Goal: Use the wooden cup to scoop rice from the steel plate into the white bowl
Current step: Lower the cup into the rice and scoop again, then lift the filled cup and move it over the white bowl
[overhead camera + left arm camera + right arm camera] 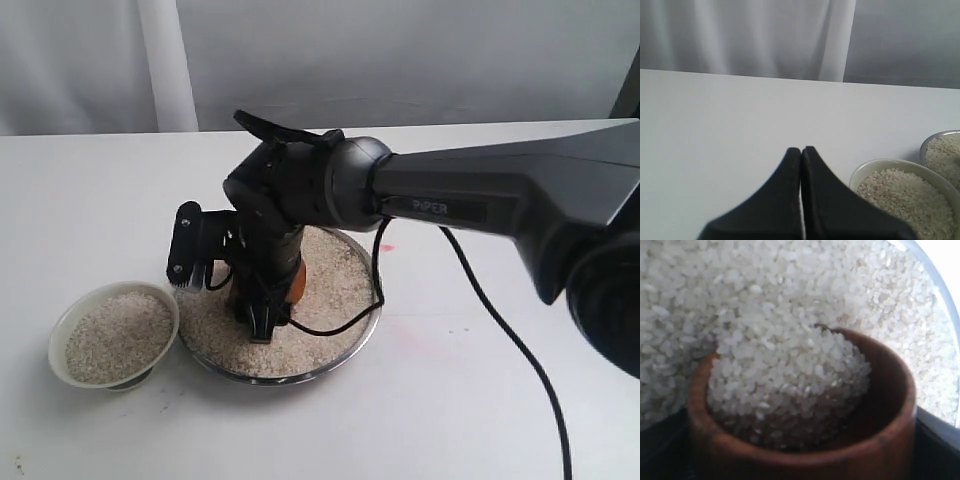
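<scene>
Outside cam: right gripper [265, 310] is clamped on the wooden cup [298, 280], dug low into the rice [335, 300] on the steel plate [300, 375], I guess to load up. The white bowl [60, 340] sits just beside it. Left cam: left gripper [801, 155] pinched together, parked near the bowl. Right cam: cup tilted, grains heaped inside.

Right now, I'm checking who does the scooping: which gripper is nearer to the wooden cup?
Right. The right gripper clasps the wooden cup, down in the rice on the steel plate. The left gripper, shut, hangs above the table beside the white bowl, away from the cup.
</scene>
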You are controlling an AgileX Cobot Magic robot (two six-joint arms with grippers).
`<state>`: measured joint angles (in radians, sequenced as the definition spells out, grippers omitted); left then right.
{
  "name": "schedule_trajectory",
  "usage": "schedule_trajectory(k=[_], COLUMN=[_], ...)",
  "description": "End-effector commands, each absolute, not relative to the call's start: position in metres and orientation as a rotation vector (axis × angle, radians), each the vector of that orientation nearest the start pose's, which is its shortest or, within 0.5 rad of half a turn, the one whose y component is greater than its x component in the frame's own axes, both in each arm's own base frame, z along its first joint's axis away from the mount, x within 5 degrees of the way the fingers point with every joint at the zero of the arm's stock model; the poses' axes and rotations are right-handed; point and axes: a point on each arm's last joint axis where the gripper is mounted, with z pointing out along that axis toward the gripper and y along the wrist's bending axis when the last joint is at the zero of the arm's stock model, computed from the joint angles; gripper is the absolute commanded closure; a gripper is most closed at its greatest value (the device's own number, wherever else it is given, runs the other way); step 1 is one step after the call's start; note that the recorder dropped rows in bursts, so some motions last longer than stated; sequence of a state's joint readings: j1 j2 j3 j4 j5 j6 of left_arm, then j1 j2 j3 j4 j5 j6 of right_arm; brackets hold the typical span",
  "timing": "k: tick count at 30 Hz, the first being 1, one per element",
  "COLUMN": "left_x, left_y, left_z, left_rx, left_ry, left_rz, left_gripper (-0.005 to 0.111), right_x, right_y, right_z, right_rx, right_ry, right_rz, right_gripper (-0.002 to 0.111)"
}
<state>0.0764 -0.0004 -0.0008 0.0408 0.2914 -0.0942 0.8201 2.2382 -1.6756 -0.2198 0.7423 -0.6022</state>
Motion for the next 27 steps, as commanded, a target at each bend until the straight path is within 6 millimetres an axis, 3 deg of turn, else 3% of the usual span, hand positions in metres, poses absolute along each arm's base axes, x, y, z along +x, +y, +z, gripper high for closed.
schedule_trajectory(k=[1, 10, 15, 27], left_x=[0.054, 0.054, 0.054, 0.054], left_y=[0.005, 0.005, 0.005, 0.005], left_z=[0.188, 0.188, 0.188, 0.188], left_rx=[-0.118, -0.118, -0.118, -0.118], left_ry=[1.763, 1.763, 1.763, 1.763], left_rz=[0.022, 0.022, 0.022, 0.022], left_gripper=[0.107, 0.107, 0.107, 0.107], right_x=[0.331, 0.314, 0.306, 0.303], right_y=[0.323, 0.288, 0.282, 0.283], right_z=[0.15, 0.171, 0.167, 0.191], right_rx=[-1.815, -1.507, -1.418, -1.497], right_ry=[1.932, 1.766, 1.74, 1.657], right_rz=[-0.107, 0.023, 0.07, 0.013], right_gripper=[0.108, 0.108, 0.108, 0.108])
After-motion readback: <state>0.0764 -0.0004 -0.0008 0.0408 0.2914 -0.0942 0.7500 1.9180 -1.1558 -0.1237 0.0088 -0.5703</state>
